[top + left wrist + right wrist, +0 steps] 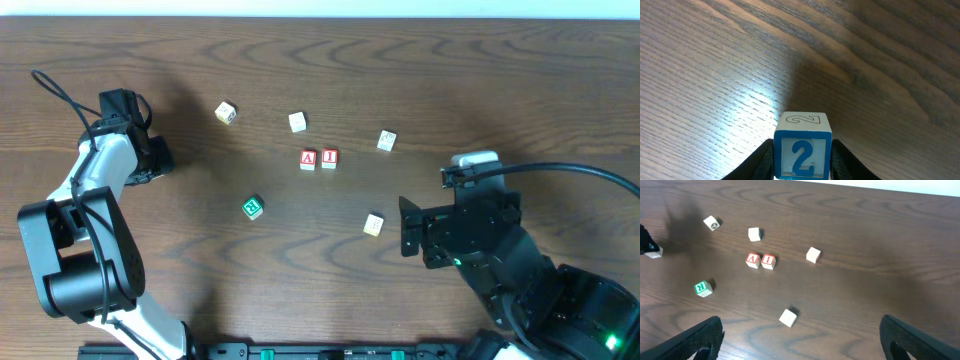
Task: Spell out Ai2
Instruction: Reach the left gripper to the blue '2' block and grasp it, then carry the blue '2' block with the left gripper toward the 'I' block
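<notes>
Left wrist view: left claw (802, 167) grips the blue 2 block (802, 147); in the overhead view, the touching A block (308, 159) and I block (329, 158) lie well to its right. Right claw (805, 342) gapes empty.

**grainwatcher:** The worktop (715, 75) is looking like dark wood or wood-grain laminate to me. It's showing a fine ridged grain and throwing back a soft satin glare.

**blockhead22:** Yeah, it's not reading as fully matt. The 2 block (803, 150) is looking smooth and painted, with the blue shining a little and the white top coming across duller.

**grainwatcher:** The jaws either side of it are looking like matt black plastic. The left arm (95, 165) shell is showing smooth white plastic, slightly glossy.
</notes>
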Robot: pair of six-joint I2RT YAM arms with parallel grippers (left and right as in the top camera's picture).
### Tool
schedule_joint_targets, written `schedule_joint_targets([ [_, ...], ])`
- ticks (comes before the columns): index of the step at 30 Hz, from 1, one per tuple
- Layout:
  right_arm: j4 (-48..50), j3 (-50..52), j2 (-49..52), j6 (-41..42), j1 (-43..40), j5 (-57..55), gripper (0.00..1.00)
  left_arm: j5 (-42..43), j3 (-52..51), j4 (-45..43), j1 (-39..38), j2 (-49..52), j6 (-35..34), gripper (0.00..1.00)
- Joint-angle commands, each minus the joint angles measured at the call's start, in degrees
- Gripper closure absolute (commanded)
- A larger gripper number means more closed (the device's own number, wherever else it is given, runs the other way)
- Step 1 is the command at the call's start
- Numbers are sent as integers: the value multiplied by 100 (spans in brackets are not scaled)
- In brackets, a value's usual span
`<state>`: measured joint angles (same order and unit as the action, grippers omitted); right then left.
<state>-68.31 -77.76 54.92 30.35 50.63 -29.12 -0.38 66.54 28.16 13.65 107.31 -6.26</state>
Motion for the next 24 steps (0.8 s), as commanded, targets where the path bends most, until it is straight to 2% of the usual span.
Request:
schedule_joint_targets([
  [1,-7,-9,-17,-66,-85,-46,1,-52,96,9,-17,72,-120,66],
  [5,-4,-9,-17,-66,-85,-48,1,-114,96,11,-17,72,-170,69],
  [9,-2,-9,-17,-66,-85,-85,1,-107,96,15,-20,72,-205,80],
  [13,0,-9,-17,-66,-85,-94,1,-44,133,125,-24,68,-302,86],
  [16,11,-13,-17,-68,-85,-111,1,223,461,538,-39,22,-304,94],
  [21,70,-127,-24,-219,-85,-184,1,319,1451,1283,-367,-284,-295,94],
  [24,-92,-415,-85,-216,-85,-402,1,289,1926,1456,-859,-564,-297,94],
])
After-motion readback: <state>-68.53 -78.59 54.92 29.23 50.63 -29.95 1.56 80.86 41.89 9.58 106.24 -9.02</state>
